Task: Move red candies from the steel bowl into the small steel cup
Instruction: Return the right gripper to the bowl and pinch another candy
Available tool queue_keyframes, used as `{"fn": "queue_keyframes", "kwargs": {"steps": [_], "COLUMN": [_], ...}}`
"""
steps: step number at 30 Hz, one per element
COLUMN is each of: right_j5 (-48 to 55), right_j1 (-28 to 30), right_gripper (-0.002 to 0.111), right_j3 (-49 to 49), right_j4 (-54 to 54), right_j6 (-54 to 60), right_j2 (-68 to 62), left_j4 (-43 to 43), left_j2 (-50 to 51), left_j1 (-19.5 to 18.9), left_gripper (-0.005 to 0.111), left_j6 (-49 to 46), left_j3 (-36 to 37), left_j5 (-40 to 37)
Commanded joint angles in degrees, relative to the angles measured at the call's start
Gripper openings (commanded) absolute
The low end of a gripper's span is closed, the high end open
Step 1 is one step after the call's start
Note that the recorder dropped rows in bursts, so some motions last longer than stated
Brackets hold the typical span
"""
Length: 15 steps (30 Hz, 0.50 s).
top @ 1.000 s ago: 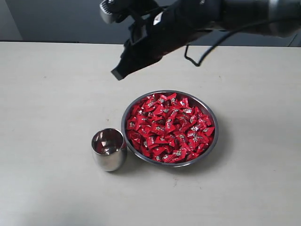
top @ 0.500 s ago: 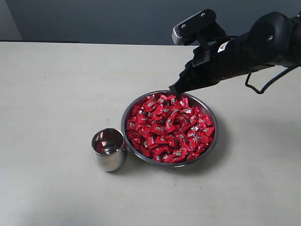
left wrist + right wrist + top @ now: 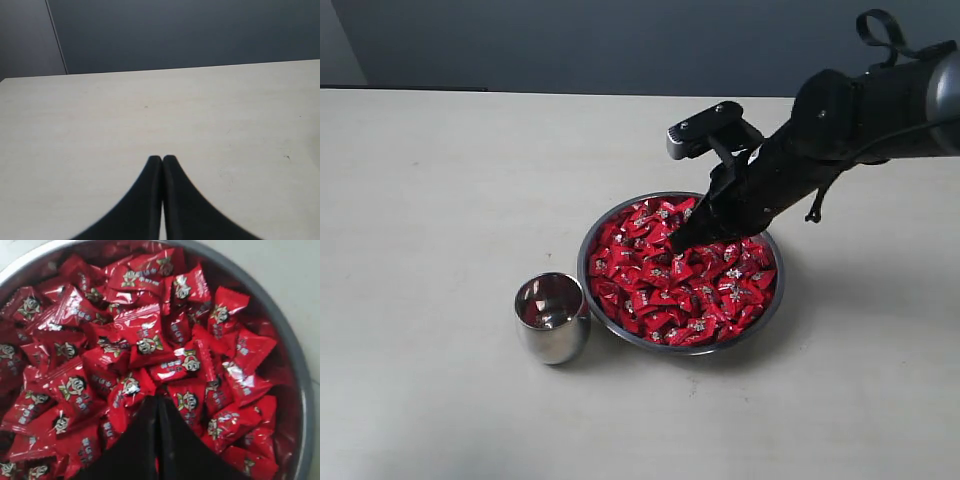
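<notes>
Reaching in from 2 o'clock in the exterior view, dipping the black right gripper (image 3: 678, 243), fingers pressed together with nothing showing between them, onto the heap of small shiny red wrapped candies (image 3: 670, 295). Touching that heap just toward 12 o'clock of the middle of the wide shallow steel bowl (image 3: 620, 335). Lying every which way, sharing no long axis. Standing upright just beside the bowl at 8 o'clock: the small rounded steel cup (image 3: 552, 318). Hiding the 1 o'clock candies under the arm. Holding the black left gripper (image 3: 162, 159) closed too, over the pale table (image 3: 100, 115).
</notes>
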State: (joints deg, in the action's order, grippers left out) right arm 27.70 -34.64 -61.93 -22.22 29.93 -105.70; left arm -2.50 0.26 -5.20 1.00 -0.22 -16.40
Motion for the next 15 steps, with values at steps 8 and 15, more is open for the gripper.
{"fn": "queue_keyframes", "kwargs": {"steps": [8,15], "right_j5": [15.82,24.85], "right_j1": [0.19,-0.33], "right_gripper": [-0.001,-0.001], "right_j3": [-12.37,-17.82], "right_j4": [1.74,9.37], "right_j6": [-11.35,-17.58], "right_j2": [-4.49,-7.27], "left_j4": [-0.07,-0.07], "left_j2": [-0.26,-0.26], "left_j1": [0.38,0.38], "left_gripper": [0.0,0.0], "left_j6": [0.15,0.15], "left_j3": [0.22,0.22], "left_j5": [0.1,0.1]}}
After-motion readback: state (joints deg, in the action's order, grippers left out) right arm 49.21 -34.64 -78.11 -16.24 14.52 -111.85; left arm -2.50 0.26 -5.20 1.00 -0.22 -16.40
